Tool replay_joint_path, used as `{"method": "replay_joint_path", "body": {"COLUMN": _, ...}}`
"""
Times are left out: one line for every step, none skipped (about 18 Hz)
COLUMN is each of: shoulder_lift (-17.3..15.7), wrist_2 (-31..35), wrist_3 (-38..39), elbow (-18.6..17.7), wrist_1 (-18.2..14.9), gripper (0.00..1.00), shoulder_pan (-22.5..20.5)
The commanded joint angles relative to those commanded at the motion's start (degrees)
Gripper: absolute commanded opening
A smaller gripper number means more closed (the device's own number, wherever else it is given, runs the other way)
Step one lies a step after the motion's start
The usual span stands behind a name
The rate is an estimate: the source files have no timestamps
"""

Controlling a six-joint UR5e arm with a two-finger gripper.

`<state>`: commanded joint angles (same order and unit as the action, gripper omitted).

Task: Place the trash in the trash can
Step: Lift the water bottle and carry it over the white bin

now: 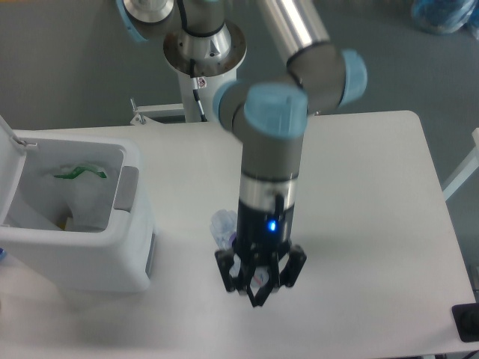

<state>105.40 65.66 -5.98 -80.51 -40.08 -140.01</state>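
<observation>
Grey carpet floor (67, 67) all around, with a white table (374, 224) in the middle. On the left part of the table, a big white trash can (90, 258) with a grey side panel (126, 187) and its lid (11, 157) tipped up and open. Inside the can, white stuff with a bit of green (75, 173) on top; cannot tell just what it is.

Coming down from the far side, a silver robot arm (299, 22) with light blue joints (277, 111), standing on a round base (203, 48) past the far edge of the table. Pointing down at a slant over the near middle of the table, the black gripper (260, 275) with a small blue light on its wrist. Black fingers (227, 271) spread a little, with something pale and clear showing between them. Cannot tell if the fingers are squeezing it or only around it.

Just left of the wrist and a bit farther back, part of a clear crushed plastic bottle (223, 226), peeking out from behind the arm. To the right of the trash can, not inside it. Most of it hidden by the arm.

At the far right corner of the floor, a blue plastic thing (447, 15), cut off by the edge. At the near right corner, a small black block (468, 321)
</observation>
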Motion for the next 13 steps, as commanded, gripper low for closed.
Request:
{"method": "replay_joint_path", "body": {"shoulder_lift": -1.7, "wrist_2": -0.4, "wrist_3": -0.3, "elbow": 0.1, "wrist_1": 0.2, "gripper": 0.1, "shoulder_pan": 0.2}}
{"method": "replay_joint_path", "body": {"shoulder_lift": -3.3, "wrist_2": -0.7, "wrist_3": -0.4, "elbow": 0.3, "wrist_1": 0.4, "gripper": 0.1, "shoulder_pan": 0.3}}
{"method": "replay_joint_path", "body": {"shoulder_lift": -4.6, "wrist_2": -0.8, "wrist_3": -0.6, "elbow": 0.6, "wrist_1": 0.4, "gripper": 0.1, "shoulder_pan": 0.4}}
{"method": "replay_joint_path", "body": {"shoulder_lift": -5.5, "wrist_2": -1.1, "wrist_3": -0.5, "elbow": 1.3, "wrist_1": 0.5, "gripper": 0.1, "shoulder_pan": 0.6}}
{"method": "replay_joint_path", "body": {"shoulder_lift": -6.2, "wrist_2": -2.4, "wrist_3": -0.4, "elbow": 1.6, "wrist_1": 0.5, "gripper": 0.1, "shoulder_pan": 1.1}}
{"method": "replay_joint_path", "body": {"shoulder_lift": -7.7, "wrist_2": -3.7, "wrist_3": -0.4, "elbow": 1.6, "wrist_1": 0.6, "gripper": 0.1, "shoulder_pan": 1.6}}
{"method": "replay_joint_path", "body": {"shoulder_lift": -8.9, "wrist_2": -4.7, "wrist_3": -0.4, "elbow": 1.5, "wrist_1": 0.6, "gripper": 0.1, "shoulder_pan": 1.7}}
{"method": "replay_joint_path", "body": {"shoulder_lift": -9.9, "wrist_2": -5.5, "wrist_3": -0.2, "elbow": 1.5, "wrist_1": 0.6, "gripper": 0.1, "shoulder_pan": 1.8}}
{"method": "replay_joint_path", "body": {"shoulder_lift": -10.6, "wrist_2": -6.9, "wrist_3": 0.1, "elbow": 1.6, "wrist_1": 0.5, "gripper": 0.1, "shoulder_pan": 2.4}}
{"method": "replay_joint_path", "body": {"shoulder_lift": -10.7, "wrist_2": -8.0, "wrist_3": 0.1, "elbow": 1.0, "wrist_1": 0.5, "gripper": 0.1, "shoulder_pan": 4.1}}
{"method": "replay_joint_path", "body": {"shoulder_lift": -11.1, "wrist_2": -8.0, "wrist_3": 0.2, "elbow": 0.9, "wrist_1": 0.5, "gripper": 0.1, "shoulder_pan": 5.3}}
{"method": "replay_joint_path", "body": {"shoulder_lift": -11.1, "wrist_2": -8.2, "wrist_3": 1.2, "elbow": 0.3, "wrist_1": 0.5, "gripper": 0.1, "shoulder_pan": 6.7}}
{"method": "replay_joint_path", "body": {"shoulder_lift": -11.1, "wrist_2": -8.3, "wrist_3": 1.9, "elbow": -0.3, "wrist_1": 0.5, "gripper": 0.1, "shoulder_pan": 8.3}}
